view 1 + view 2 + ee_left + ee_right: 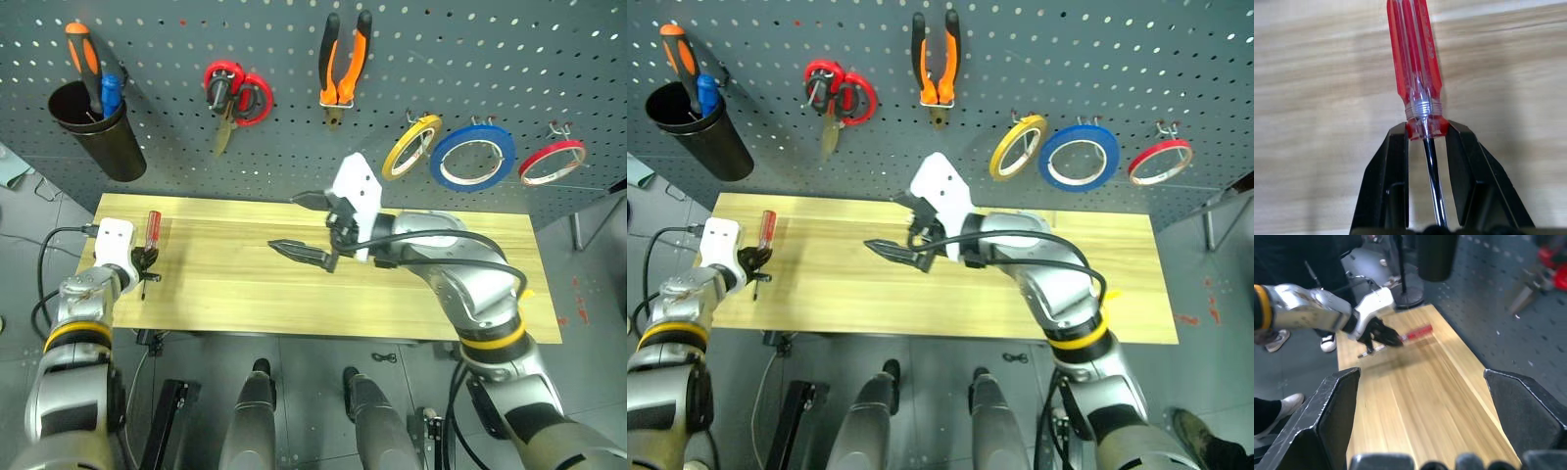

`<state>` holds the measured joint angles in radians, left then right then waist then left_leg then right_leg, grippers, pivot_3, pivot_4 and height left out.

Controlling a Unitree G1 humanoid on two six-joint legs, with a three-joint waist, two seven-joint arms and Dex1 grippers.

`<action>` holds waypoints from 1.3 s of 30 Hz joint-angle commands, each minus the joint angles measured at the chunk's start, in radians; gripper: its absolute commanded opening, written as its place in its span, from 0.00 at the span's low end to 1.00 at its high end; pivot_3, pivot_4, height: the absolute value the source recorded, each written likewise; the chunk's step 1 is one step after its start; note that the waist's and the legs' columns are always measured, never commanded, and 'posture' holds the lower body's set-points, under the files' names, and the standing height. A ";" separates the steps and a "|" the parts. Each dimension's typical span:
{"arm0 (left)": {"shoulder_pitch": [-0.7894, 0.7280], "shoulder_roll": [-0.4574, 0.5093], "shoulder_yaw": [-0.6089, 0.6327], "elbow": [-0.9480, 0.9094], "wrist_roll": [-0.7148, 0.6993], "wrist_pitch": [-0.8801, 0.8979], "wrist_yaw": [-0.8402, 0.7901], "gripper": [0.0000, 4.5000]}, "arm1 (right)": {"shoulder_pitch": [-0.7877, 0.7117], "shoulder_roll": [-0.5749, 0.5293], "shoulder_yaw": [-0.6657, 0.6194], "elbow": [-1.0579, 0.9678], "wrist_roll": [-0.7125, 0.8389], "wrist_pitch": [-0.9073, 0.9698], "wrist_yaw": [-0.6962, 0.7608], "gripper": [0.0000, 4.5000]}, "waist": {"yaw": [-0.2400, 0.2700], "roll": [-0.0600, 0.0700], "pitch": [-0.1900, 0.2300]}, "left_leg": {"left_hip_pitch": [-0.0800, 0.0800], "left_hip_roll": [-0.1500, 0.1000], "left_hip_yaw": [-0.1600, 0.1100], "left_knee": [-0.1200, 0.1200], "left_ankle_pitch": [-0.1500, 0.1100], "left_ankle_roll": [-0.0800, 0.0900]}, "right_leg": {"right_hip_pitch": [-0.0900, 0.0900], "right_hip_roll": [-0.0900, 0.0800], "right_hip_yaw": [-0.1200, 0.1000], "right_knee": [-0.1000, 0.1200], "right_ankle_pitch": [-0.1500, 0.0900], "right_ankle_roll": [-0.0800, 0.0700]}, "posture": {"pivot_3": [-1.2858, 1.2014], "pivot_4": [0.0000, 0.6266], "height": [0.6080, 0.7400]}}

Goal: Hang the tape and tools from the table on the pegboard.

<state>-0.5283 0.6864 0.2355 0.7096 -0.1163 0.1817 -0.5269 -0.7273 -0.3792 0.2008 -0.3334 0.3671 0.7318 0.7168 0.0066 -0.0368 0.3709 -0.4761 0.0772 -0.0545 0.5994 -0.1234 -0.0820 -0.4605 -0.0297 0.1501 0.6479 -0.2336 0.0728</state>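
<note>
A slim screwdriver (153, 227) with a clear red handle lies low over the left end of the wooden table (392, 313), handle toward the pegboard (549, 59). My left gripper (147, 259) is shut on it where the handle meets the steel shaft (1432, 176). My right gripper (284, 221) hangs open and empty above the table's middle, pointing left. The blue tape (473, 157) and the orange-and-black pliers (344, 64) hang on pegboard hooks.
On the pegboard also hang red-handled scissors (235, 93), a yellow tape ring (411, 145), a red tape ring (552, 162) and a black cup (98, 127) holding an orange-and-black screwdriver. A person's shoes (1278, 340) show on the floor past the table's left end.
</note>
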 commanded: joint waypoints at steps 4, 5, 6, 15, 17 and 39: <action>0.491 -0.097 0.101 -1.046 -0.151 0.394 0.107 0.13 | 0.054 -0.031 -0.097 -0.111 0.043 -0.048 -0.004 1.00 | -0.003 0.000 0.000 | 0.001 0.001 0.000 -0.003 0.002 -0.004 | -0.002 0.001 0.000 0.000 0.000 -0.002 | 0.57 0.60 1.00; 0.533 -0.113 0.109 -1.135 -0.160 0.435 0.126 0.13 | 0.057 -0.031 -0.104 -0.112 0.046 -0.055 -0.003 1.00 | 0.000 0.000 0.000 | 0.001 0.001 0.000 -0.003 0.002 -0.004 | -0.002 0.001 0.000 0.000 0.000 -0.002 | 0.57 0.60 1.00; 0.574 -0.132 0.113 -1.226 -0.170 0.447 0.139 0.13 | 0.058 -0.028 -0.112 -0.111 0.052 -0.063 -0.002 1.00 | 0.002 -0.001 0.000 | 0.001 0.001 0.000 -0.003 0.003 -0.004 | -0.002 0.001 -0.001 0.000 0.000 -0.001 | 0.57 0.61 1.00; 0.428 -0.202 0.118 -1.480 -0.180 0.405 0.258 0.13 | -0.007 0.027 -0.157 -0.074 0.122 -0.137 0.005 1.00 | 0.008 -0.001 0.000 | 0.001 0.001 0.000 -0.003 0.012 -0.005 | 0.000 0.001 -0.001 -0.002 0.000 0.007 | 0.59 0.57 1.00; 0.363 -0.198 0.121 -1.495 -0.172 0.400 0.283 0.13 | -0.040 0.046 -0.184 -0.060 0.152 -0.146 0.001 1.00 | 0.005 -0.001 -0.001 | 0.001 0.001 0.001 -0.002 0.013 -0.005 | 0.002 0.001 0.000 -0.003 0.000 0.008 | 0.59 0.56 1.00; -0.367 -0.121 0.062 -0.747 0.097 -0.120 0.481 0.13 | -0.392 0.212 -0.262 0.264 0.215 -0.274 -0.051 1.00 | 0.021 -0.002 -0.001 | -0.001 0.001 -0.001 -0.008 0.013 -0.004 | 0.000 0.001 -0.006 -0.002 0.005 -0.002 | 0.58 0.53 1.00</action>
<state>-0.8531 0.5535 0.2863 -0.0514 -0.0468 0.1357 -0.0775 -1.1051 -0.1660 -0.0514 -0.0407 0.5721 0.4862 0.6676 0.0272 -0.0384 0.3701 -0.4776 0.0786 -0.0554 0.5919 -0.1102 -0.0862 -0.4611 -0.0290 0.1440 0.6465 -0.2282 0.0709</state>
